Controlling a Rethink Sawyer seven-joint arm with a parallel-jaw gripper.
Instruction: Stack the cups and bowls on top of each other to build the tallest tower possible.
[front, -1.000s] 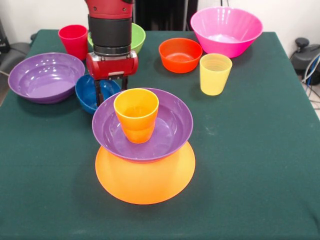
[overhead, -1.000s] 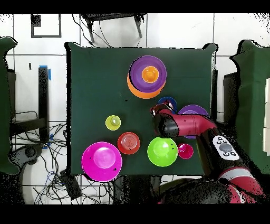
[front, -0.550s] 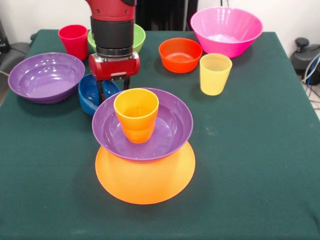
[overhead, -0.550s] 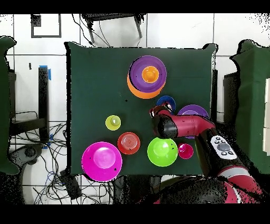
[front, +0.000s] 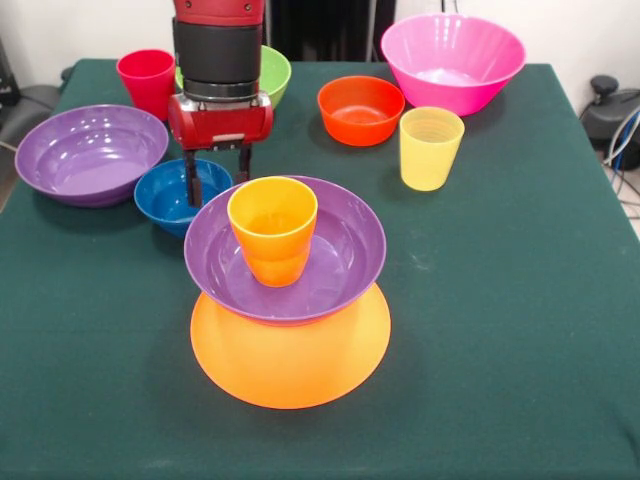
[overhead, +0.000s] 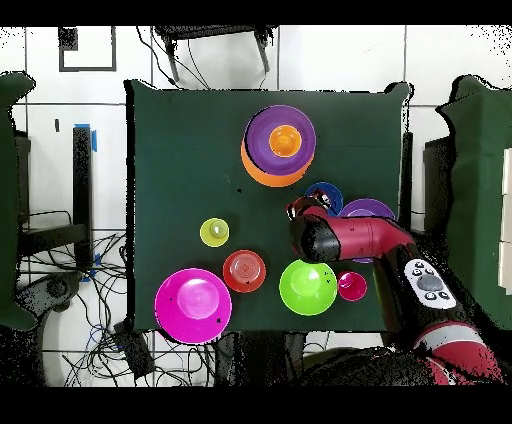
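Front view | tool (front: 216, 183) parted, straddling blue bowl's (front: 172, 192) right rim | risk: bowl slips, or swings into tower's (front: 288, 290) orange cup (front: 272, 228)

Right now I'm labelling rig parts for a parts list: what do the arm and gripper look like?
The arm is a round red shell, then a black cylindrical wrist with a silver ring. The gripper has a glossy red boxy body and two thin dark fingers. No cables show on either.
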